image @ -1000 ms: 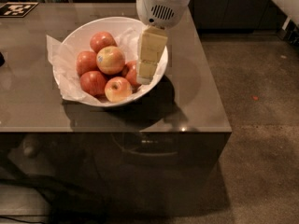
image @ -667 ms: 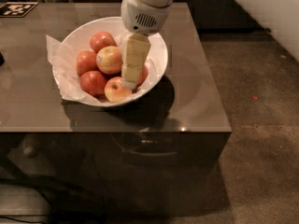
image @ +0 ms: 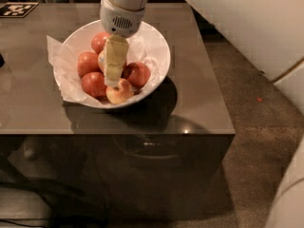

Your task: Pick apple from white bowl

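Gripper (image: 112,80) shifted left over apple (image: 100,61), white bowl (image: 159,45).

claw (image: 112,79) over apple (image: 100,61), inside white bowl (image: 153,45), grey table (image: 199,103)

- Table (image: 199,80): flat grey-brown top, glossy, square front-right corner, dark front face below the edge.
- White bowl (image: 162,61) sits directly on the top, left of centre and well in from the front edge. It throws a dark shadow onto the surface at its front right.
- Crumpled white paper (image: 57,56) lining the bowl spills over the left rim and hangs out above the tabletop.
- Black-and-white marker card (image: 16,8) lies flat at the far left corner, well apart from the bowl.
- Small dark object (image: 1,60) at the left edge, cut off by the frame; can't identify it.
- Gripper (image: 113,77) hangs over the bowl, pointing down into it, not touching the tabletop.
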